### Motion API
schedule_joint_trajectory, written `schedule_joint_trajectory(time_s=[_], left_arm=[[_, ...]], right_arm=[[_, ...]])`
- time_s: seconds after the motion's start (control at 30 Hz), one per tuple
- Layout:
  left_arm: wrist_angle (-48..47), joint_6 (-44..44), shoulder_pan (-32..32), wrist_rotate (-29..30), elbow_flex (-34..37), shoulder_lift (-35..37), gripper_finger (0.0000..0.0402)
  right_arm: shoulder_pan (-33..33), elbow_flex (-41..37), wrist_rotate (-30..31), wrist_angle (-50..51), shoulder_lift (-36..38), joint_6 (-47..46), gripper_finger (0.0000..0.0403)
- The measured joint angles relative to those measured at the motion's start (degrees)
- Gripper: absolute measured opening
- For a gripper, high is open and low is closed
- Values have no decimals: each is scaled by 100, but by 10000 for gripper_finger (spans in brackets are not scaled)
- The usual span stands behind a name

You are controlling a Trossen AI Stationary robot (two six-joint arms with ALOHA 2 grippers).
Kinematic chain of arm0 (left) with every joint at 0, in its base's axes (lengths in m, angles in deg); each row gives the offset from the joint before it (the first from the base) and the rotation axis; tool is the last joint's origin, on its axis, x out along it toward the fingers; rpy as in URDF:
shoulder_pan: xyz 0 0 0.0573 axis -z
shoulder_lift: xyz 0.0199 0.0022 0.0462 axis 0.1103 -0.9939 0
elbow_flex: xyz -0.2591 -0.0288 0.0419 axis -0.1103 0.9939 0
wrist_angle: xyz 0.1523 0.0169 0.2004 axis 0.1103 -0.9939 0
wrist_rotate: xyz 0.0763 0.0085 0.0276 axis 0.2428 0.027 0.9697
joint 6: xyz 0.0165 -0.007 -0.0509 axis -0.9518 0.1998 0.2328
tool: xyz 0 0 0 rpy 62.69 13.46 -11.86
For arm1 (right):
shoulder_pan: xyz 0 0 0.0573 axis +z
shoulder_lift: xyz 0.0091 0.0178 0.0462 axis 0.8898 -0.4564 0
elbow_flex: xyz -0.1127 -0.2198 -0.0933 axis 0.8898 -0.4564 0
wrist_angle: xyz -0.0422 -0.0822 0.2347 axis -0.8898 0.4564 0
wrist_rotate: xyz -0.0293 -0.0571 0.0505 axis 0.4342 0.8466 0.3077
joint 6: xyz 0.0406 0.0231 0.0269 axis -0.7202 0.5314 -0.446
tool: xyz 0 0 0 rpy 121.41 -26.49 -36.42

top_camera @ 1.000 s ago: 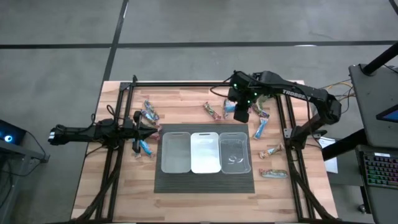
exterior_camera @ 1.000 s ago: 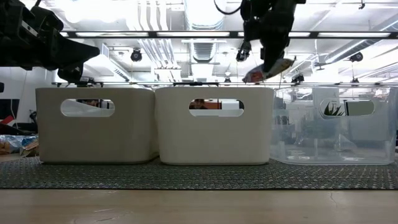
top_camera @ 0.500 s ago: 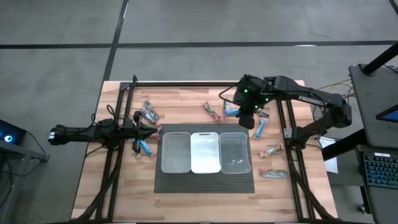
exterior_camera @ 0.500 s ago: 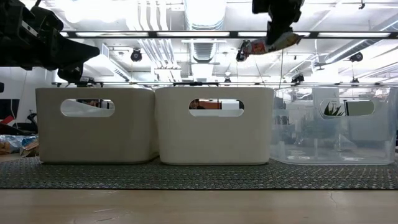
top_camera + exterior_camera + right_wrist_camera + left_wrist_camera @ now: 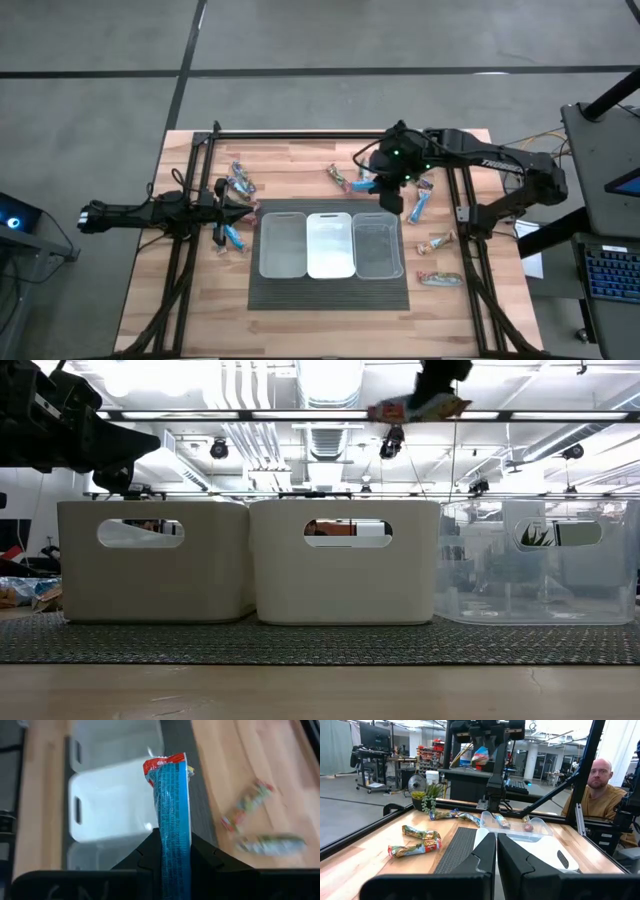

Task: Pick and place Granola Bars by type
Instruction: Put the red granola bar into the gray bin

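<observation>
Wooden table (image 5: pixel 300 310) in an open workshop, dark mat (image 5: pixel 330 293) near the front edge with three bins (image 5: pixel 330 244) in a row on it. Loose bars (image 5: pixel 438 278) lie on the wood right of the bins, more at the left and far side.

Left gripper (image 5: pixel 245 212) waits just left of the bins, fingers pressed together, empty.

Right gripper (image 5: pixel 388 190) hangs high over the far edge of the right bin, pinching a blue bar (image 5: pixel 173 790) around its middle.

Judgement: the bar is light, the foil slick and crinkly, the body fairly stiff; an end pinch would let it swing, a mid-length grip is steadier.

Right wrist view shows the blue wrapper and its red end; low view shows only height above the rims. Left wrist view adds a person (image 5: pixel 606 795) beyond the table.
</observation>
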Motion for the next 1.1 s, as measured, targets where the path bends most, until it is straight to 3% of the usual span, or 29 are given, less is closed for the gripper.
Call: schedule_joint_trajectory(time_s=[0.5,1.1], left_arm=[[0,0,0,0,-1,2,0],[0,-253,0,2,0,0,0]], right_arm=[[326,0,-661,-1837,-693,-741,59],[601,0,-1004,-3922,-1783,-1265,59]])
